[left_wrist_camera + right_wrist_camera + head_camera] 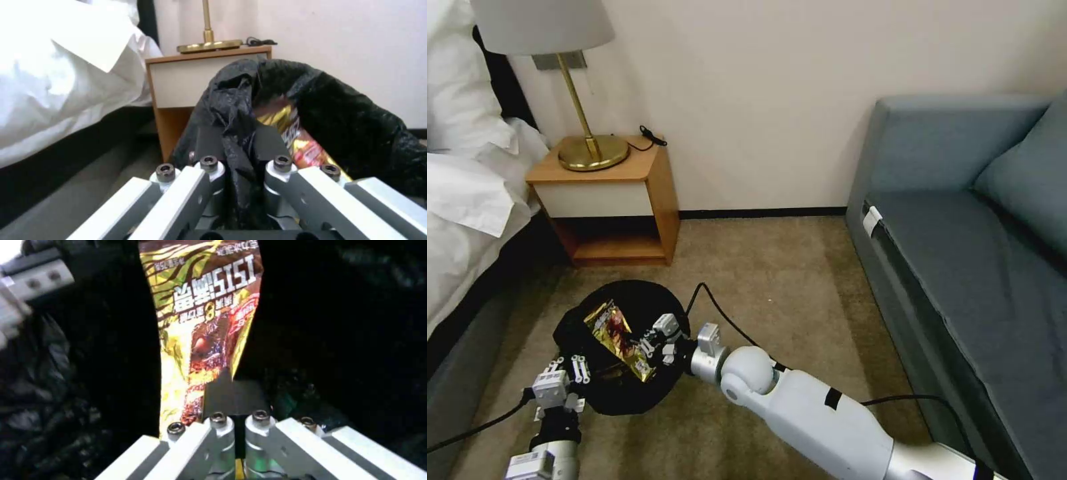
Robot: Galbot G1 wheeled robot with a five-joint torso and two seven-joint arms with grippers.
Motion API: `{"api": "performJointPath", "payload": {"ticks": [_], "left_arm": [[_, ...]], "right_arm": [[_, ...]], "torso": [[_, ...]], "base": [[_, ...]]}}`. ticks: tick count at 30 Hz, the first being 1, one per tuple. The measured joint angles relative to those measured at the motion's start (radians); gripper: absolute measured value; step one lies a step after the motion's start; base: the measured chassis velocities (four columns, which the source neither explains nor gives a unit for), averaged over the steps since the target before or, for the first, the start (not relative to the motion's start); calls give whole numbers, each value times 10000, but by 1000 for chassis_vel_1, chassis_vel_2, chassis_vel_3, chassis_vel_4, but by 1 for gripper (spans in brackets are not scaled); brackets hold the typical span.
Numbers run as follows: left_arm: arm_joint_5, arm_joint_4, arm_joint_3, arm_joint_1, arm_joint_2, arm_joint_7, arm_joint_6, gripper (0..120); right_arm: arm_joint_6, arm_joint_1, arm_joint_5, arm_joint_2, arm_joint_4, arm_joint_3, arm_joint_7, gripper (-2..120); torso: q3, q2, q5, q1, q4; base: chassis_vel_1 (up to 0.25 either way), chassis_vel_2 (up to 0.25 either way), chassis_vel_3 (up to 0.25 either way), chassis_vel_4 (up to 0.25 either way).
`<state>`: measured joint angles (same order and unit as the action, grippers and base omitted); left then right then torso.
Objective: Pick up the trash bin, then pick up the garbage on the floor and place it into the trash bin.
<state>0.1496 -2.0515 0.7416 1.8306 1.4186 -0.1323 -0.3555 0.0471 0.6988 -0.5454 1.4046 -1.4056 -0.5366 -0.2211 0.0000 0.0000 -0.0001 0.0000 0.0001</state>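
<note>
On the carpet (800,280) by the bed, my left tool (238,156) pinches the bin (627,347) rim; right tool (234,400) clamps the light, crinkly wrapper (204,320) by its side edge.

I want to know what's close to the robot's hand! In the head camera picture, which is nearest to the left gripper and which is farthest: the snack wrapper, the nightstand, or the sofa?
From the left gripper, clamped on the trash bin rim:
1. Snack wrapper, just beside it over the bin, held by the right gripper.
2. Nightstand, farther ahead by the bed.
3. Sofa, farthest, across the carpet on the right.
</note>
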Motion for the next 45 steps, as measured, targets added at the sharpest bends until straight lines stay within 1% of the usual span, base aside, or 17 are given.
{"api": "performJointPath", "payload": {"ticks": [4,6,7,10,13,15,16,20,21,25,26,29,30,31,41,44,45], "left_arm": [[18,16,4,7,33,-6,-55,7],[29,16,17,14,39,-23,-87,7],[29,16,17,14,39,-23,-87,7],[42,16,36,45,48,-44,-131,7],[42,19,38,55,61,-53,-155,7],[18,63,29,39,117,-61,-190,7],[18,63,29,39,117,-61,-190,7],[-61,153,-21,-18,265,-68,-227,7],[-61,153,-21,-18,265,-68,-227,7],[-181,245,-46,-50,395,-71,-291,7],[-181,245,-46,-50,395,-71,-291,7],[-204,252,-34,-37,423,-84,-354,7],[-204,252,-34,-37,423,-84,-354,7],[-197,252,-21,-29,406,-86,-382,7],[0,292,12,-157,328,-238,-454,7],[286,222,9,-236,347,-345,-408,7],[729,196,-2,-352,454,-466,-318,7]], "right_arm": [[-132,15,369,49,197,10,25,0],[-149,45,457,43,218,39,62,7],[-149,45,457,43,218,39,62,7],[-214,139,665,-18,218,142,83,24],[-303,233,846,-72,256,263,83,30],[-434,421,1002,-203,289,506,82,42],[-434,421,1002,-203,289,506,82,42],[-664,734,1069,-419,273,833,61,57],[-664,734,1069,-419,273,833,61,57],[-847,1073,1089,-538,176,1283,56,76],[-847,1073,1089,-538,176,1283,56,76],[-822,1337,876,-639,-290,1807,45,92],[-822,1337,876,-639,-290,1807,45,92],[-790,1406,767,-673,-461,1988,44,96],[-746,2052,380,-1026,-1289,3225,63,100],[-762,2384,215,-1115,-1457,3850,94,100],[-779,2692,25,-1180,-1575,4471,151,100]], "torso": [[0,0,0,0,0],[0,0,0,0,0],[0,0,0,0,0],[0,0,1,0,0],[0,0,2,0,0],[0,0,2,0,0],[0,0,2,0,0],[-1,0,2,0,-2],[-1,0,2,0,-2],[0,0,2,0,-3],[0,0,2,0,-3],[-1,0,2,0,-1],[-1,0,2,0,-1],[-1,0,2,0,-1],[0,0,3,0,0],[0,0,2,0,0],[-1,0,3,0,-1]], "base": [[0,0,0,0],[0,0,0,0],[0,0,0,0],[0,0,0,0],[0,0,0,0],[0,0,0,0],[0,0,0,0],[0,0,0,0],[0,0,0,0],[0,0,0,0],[0,0,0,0],[0,0,0,0],[0,0,0,0],[0,0,0,0],[0,0,0,0],[0,0,0,0],[0,0,0,0]]}}
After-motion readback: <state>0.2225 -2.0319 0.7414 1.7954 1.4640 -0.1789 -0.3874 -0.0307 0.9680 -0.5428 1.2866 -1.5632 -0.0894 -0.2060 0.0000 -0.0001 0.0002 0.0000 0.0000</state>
